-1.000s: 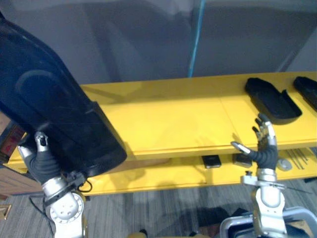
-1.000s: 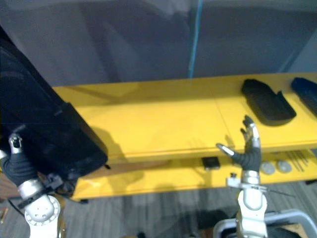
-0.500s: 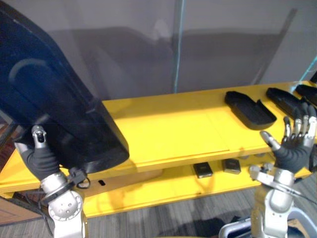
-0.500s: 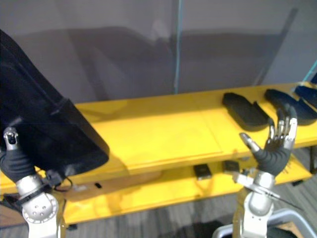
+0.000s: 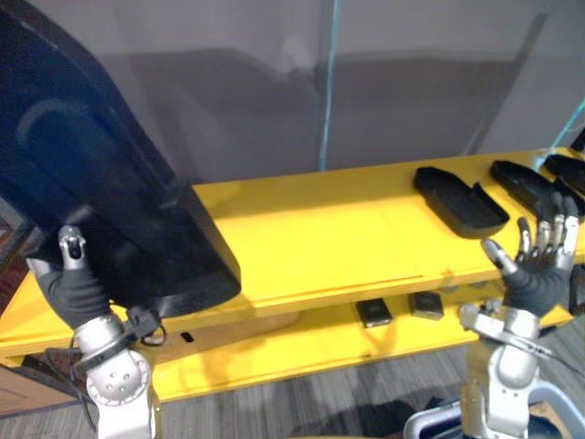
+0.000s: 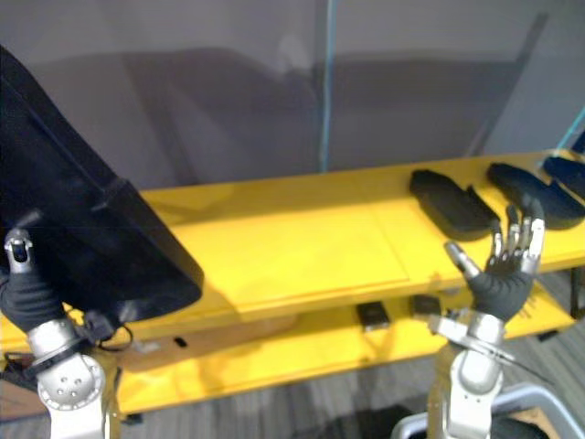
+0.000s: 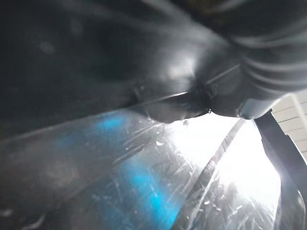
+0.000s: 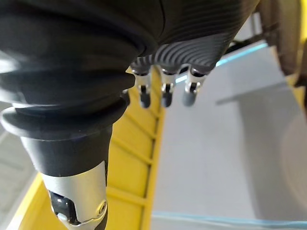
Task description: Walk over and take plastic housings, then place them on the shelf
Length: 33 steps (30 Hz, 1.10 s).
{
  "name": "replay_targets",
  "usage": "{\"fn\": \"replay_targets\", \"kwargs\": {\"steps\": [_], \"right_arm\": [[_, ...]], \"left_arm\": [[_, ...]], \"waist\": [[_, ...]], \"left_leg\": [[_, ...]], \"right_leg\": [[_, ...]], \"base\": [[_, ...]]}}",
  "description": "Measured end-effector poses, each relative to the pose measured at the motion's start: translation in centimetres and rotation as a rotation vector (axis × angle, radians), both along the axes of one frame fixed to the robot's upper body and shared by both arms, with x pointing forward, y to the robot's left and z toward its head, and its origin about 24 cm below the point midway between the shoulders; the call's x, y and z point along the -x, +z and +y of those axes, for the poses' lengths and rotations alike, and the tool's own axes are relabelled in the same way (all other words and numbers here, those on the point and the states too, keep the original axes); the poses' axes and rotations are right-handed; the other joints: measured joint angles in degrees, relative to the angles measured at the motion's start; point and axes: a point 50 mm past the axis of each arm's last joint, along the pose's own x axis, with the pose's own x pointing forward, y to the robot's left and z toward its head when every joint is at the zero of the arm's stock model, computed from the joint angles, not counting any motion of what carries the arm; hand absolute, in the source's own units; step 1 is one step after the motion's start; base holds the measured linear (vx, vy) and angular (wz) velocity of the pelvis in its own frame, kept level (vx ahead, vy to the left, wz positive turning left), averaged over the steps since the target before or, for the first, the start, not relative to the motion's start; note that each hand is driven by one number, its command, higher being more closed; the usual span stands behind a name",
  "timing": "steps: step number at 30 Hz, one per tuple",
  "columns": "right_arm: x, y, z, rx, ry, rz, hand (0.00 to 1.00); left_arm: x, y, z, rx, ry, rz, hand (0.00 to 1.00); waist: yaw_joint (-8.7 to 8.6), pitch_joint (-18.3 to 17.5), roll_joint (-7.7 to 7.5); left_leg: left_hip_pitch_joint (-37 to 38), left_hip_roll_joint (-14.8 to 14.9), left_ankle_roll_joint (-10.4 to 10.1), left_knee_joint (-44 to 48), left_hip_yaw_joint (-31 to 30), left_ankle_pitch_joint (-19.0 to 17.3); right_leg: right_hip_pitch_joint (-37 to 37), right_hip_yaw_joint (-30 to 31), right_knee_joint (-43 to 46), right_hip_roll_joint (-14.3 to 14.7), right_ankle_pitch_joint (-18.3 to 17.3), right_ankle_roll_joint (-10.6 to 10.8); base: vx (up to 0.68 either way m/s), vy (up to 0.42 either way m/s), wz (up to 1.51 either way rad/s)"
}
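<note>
A large dark plastic housing (image 5: pixel 91 174) stands tilted over the left end of the yellow shelf (image 5: pixel 311 229). My left hand (image 5: pixel 75 288) is shut on its lower edge, thumb (image 5: pixel 70 247) across the front; up close the housing's (image 7: pixel 86 172) scratched glossy surface shows. My right hand (image 5: pixel 536 273) is open and empty, fingers (image 8: pixel 165 93) straight and raised, in front of the shelf's right part. Three more dark housings lie on the top board at the right: one (image 5: pixel 459 198) nearest, a second (image 5: pixel 524 183) beside it, a third (image 5: pixel 569 170) at the edge.
A grey wall (image 5: pixel 411 101) with a thin blue-green vertical strip (image 5: pixel 326 82) rises behind the shelf. Two small dark items (image 5: pixel 373 313) (image 5: pixel 425 305) lie on the lower board. The top board's middle is bare yellow. Grey carpet (image 5: pixel 302 412) lies below.
The camera has shifted, bringing more housings into view at the right. My right hand has stayed open and risen. The left hand keeps the big housing.
</note>
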Motion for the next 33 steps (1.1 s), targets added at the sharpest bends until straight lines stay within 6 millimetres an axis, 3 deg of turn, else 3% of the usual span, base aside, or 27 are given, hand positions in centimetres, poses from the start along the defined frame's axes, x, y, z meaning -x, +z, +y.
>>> {"fn": "replay_targets", "kwargs": {"steps": [8, 18, 26, 33], "right_arm": [[-0.4, -0.4, -0.1, -0.025, 0.006, 0.031, 0.0], [-1.3, -0.4, 0.0, -0.04, 0.021, 0.027, 0.0], [-3.8, 1.1, 2.3, 0.039, 0.145, 0.01, 0.0], [-4.9, 1.4, 5.4, 0.058, 0.297, 0.008, 0.0]], "left_arm": [[0.0, 0.7, -0.2, -0.022, -0.015, -0.024, 1.0], [-0.4, 0.7, -0.3, -0.015, -0.06, -0.013, 1.0], [-4.0, -1.0, -3.7, -0.032, -0.176, 0.17, 1.0], [-5.5, -0.6, -7.0, -0.136, -0.186, 0.187, 1.0]], "waist": [[-0.18, 0.7, 0.74], [-0.24, 0.9, 0.65], [-0.34, 1.1, 0.23], [-1.1, 1.9, -0.59]], "left_leg": [[0.1, 0.0, 0.0, -0.2, 1.8, 0.0], [0.1, -0.3, 0.0, -0.5, 1.8, 0.0], [0.0, -0.8, 0.2, -0.5, 1.4, 0.1], [-0.1, -1.6, 0.4, -0.6, 1.3, 0.3]], "right_leg": [[0.0, 1.2, -1.2, 0.0, 1.1, 0.1], [0.2, 1.2, -1.9, -0.2, 1.5, 0.3], [0.3, 0.9, -2.1, -0.7, 1.6, 0.5], [0.2, 0.8, -2.1, -1.4, 1.9, 0.9]], "base": [[-0.01, 0.009, -0.07], [0.0, 0.0, 0.0], [0.0, 0.005, 0.02], [0.0, 0.0, 0.0]]}}
